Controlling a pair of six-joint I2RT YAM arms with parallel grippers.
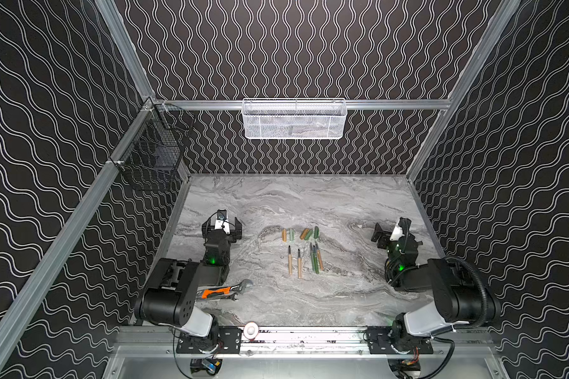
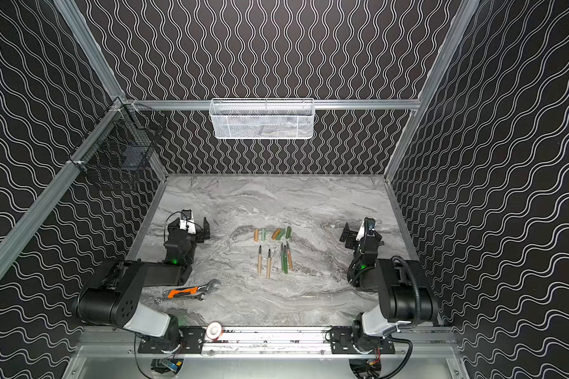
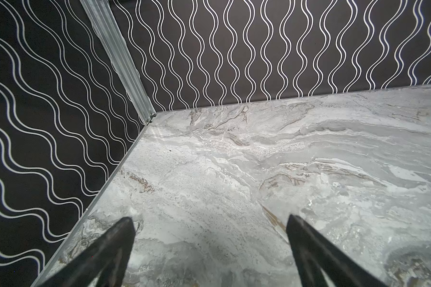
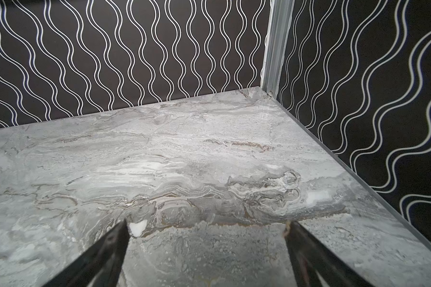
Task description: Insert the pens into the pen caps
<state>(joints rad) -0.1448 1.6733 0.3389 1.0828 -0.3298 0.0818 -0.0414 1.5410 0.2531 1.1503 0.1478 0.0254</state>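
Presently my left pincer [image 3: 209, 223] and right pincer [image 4: 207, 225] stand wide, holding nothing. On the grey marbled worktop [image 1: 276, 203] the thin tan and green pens [image 1: 304, 261] lie just beside the stubby tan and green pen caps [image 1: 301, 233]. I judge them light, stiff and quick to roll; I would grip mid-barrel.

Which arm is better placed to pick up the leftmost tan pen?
Left. The left hand, open, sits nearer the pen than the right hand, also open, beyond the other pens.

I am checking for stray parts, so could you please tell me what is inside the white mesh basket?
Through the white mesh basket only dim greyish shapes show along its bottom; the mesh blurs them, so what they are cannot be told.
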